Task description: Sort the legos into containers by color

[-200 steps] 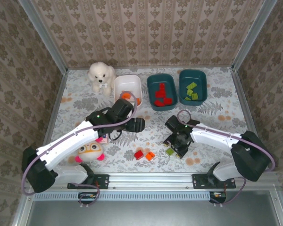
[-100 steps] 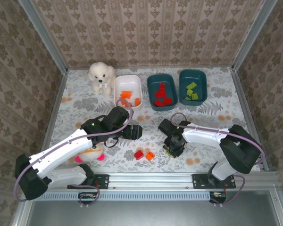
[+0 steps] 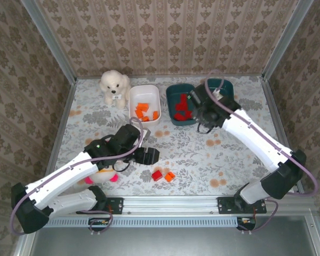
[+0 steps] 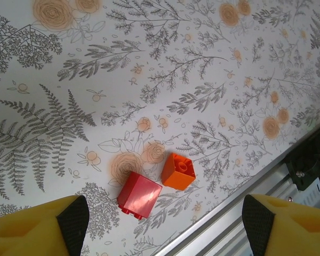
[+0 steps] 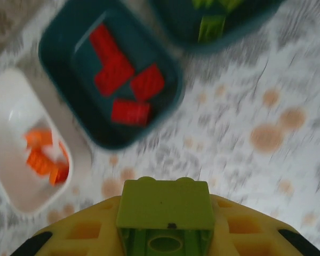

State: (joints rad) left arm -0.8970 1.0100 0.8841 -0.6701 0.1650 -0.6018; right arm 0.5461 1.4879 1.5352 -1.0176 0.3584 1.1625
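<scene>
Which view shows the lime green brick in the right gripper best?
Right wrist: the lime green brick sits large between the jaws. From the top camera the right gripper hides it; the left wrist faces a red brick and an orange brick.

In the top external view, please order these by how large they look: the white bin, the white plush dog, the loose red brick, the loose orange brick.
1. white bin and white plush dog: about alike, so not ranked.
2. loose red brick.
3. loose orange brick: slightly smaller, almost alike.
</scene>
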